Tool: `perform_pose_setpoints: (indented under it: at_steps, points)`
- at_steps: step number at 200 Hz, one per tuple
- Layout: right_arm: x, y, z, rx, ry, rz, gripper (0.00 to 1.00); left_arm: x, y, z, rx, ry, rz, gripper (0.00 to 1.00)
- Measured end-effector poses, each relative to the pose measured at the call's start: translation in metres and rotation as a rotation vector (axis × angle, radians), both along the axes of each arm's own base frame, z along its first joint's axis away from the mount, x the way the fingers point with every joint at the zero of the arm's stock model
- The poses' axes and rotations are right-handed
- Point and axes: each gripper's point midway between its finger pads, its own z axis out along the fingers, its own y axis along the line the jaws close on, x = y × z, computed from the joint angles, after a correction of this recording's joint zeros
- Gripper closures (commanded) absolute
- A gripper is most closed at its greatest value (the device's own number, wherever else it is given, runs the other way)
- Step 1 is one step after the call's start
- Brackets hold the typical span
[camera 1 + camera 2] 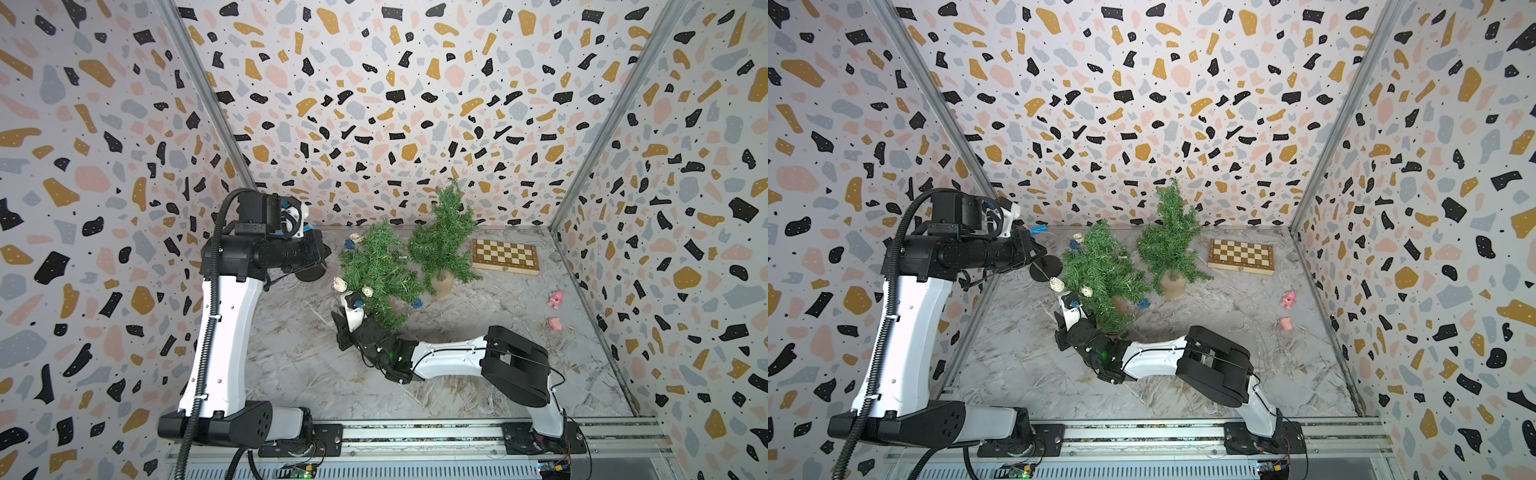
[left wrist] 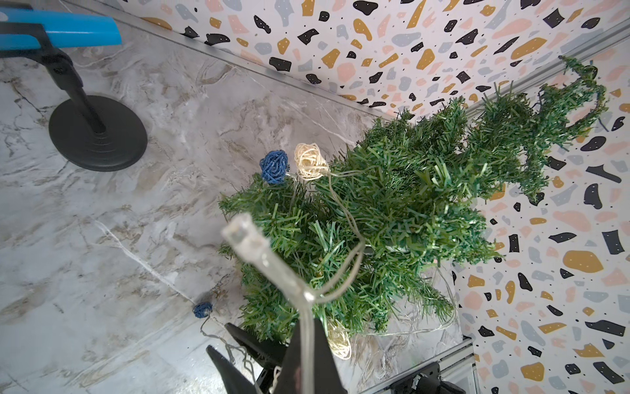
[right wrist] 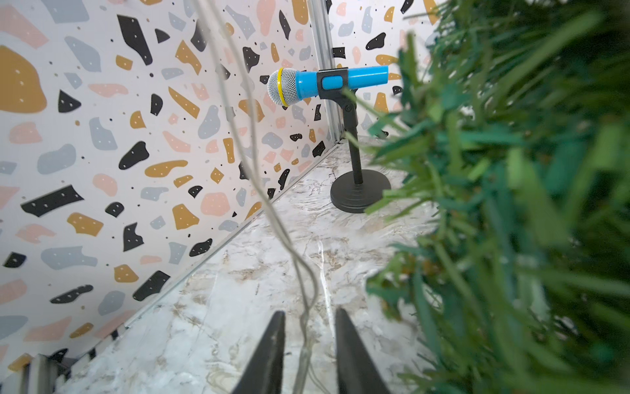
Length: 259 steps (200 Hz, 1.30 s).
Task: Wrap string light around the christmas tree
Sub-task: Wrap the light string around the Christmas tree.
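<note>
The christmas tree (image 1: 376,272) stands mid-table, and the string light (image 1: 340,284), with cream and blue woven balls, is draped on it. In the left wrist view the tree (image 2: 392,204) carries a blue ball (image 2: 273,167) and a cream ball (image 2: 311,161). My left gripper (image 2: 308,322) is shut on the string light's clear wire, whose bulb end (image 2: 243,235) sticks out past the tips. My right gripper (image 3: 308,315) is low at the tree's near left (image 1: 349,298). Its jaws stand a little apart, with the wire (image 3: 303,307) running between them untouched.
A second tree (image 1: 444,237) in a burlap pot stands just behind. A blue toy microphone (image 3: 327,83) on a black stand (image 1: 311,272) is at the back left, a chessboard (image 1: 505,255) at the back right. Two pink toys (image 1: 555,299) lie near the right wall.
</note>
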Motion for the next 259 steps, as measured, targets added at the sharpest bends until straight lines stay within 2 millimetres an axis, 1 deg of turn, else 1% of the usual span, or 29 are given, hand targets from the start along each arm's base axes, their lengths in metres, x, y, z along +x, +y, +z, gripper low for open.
perform_pose_setpoints:
  at_steps: [9,21,32,53,68,90,124,157,176,196,218,232,259]
  points:
    - [-0.001,-0.001,-0.002,-0.006,-0.002,0.002,0.94,0.000,0.000,-0.001,0.000,0.001,0.000,1.00]
    - [-0.003,-0.003,-0.007,-0.018,-0.001,0.008,0.99,0.000,0.000,-0.002,0.001,0.004,0.001,1.00]
    - [-0.006,-0.005,-0.011,-0.033,-0.003,0.019,1.00,0.000,0.000,-0.004,0.002,0.009,0.001,1.00]
    - [-0.017,-0.009,-0.010,-0.054,-0.015,0.042,1.00,0.001,0.001,-0.008,0.006,0.017,0.003,1.00]
    - [-0.028,-0.012,-0.003,-0.057,-0.030,0.064,1.00,0.002,0.001,-0.009,0.009,0.020,0.006,1.00]
    - [-0.041,-0.015,0.014,-0.044,-0.054,0.101,1.00,0.003,0.003,-0.009,0.015,0.016,0.012,1.00]
    - [-0.061,-0.032,0.037,-0.047,-0.100,0.165,1.00,0.004,0.004,-0.009,0.022,0.012,0.017,1.00]
    - [-0.075,-0.060,0.061,-0.069,-0.163,0.219,1.00,0.005,0.004,-0.011,0.024,0.007,0.020,1.00]
    - [-0.083,-0.080,0.071,-0.091,-0.199,0.238,1.00,0.004,0.006,-0.019,0.033,0.019,0.028,1.00]
    - [-0.087,-0.100,0.076,-0.123,-0.228,0.239,1.00,0.000,0.008,-0.029,0.040,0.034,0.034,1.00]
    - [-0.085,-0.123,0.077,-0.152,-0.246,0.217,1.00,-0.008,0.009,-0.042,0.039,0.057,0.039,1.00]
    - [-0.078,-0.137,0.079,-0.166,-0.249,0.187,1.00,-0.013,0.009,-0.048,0.035,0.072,0.045,1.00]
    - [-0.063,-0.163,0.085,-0.187,-0.259,0.107,1.00,-0.016,0.008,-0.051,0.018,0.064,0.050,0.93]
